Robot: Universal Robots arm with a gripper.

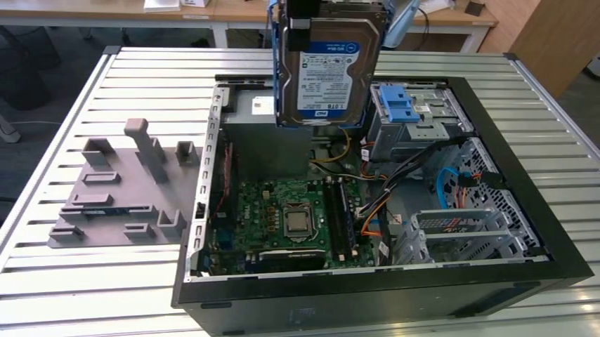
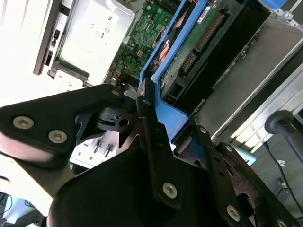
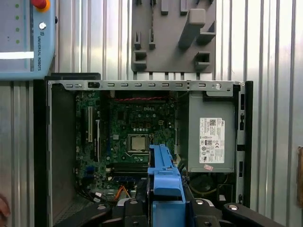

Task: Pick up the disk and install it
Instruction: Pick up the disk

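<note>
1. The black gripper (image 2: 168, 116) is clenched on the flat rectangular silver disk (image 1: 328, 70). Its fingers (image 2: 144, 97) press the bright blue plastic carrier frame from both sides.
2. In the exterior view the disk hangs upright, off every surface, with its blue-and-white label facing the camera. The gripper (image 1: 300, 17) holds it by the upper edge.
3. The disk sits over the far end of the open black desktop computer case (image 1: 525, 232), which lies on its side. It is to the exterior view's left of the grey metal drive cage with a blue plastic latch (image 1: 398, 109).
4. In the second wrist view the disk's (image 2: 199, 42) green circuit-board side shows, with the blue frame running along its edge.
5. In the first wrist view the gripper (image 3: 164, 205) and the blue frame of the disk (image 3: 164, 175) look down over the green motherboard (image 3: 132, 127). The silver power supply box (image 3: 210, 137) lies beside the board.
6. The grey plastic slotted stand (image 1: 122, 189) lies on the slatted metal table (image 1: 75, 281), beside the case on the exterior view's left, with a dark memory stick in one of its slots.
7. A pale blue-grey control pendant with a red button (image 3: 23, 38) rests on the table beyond the case.
</note>
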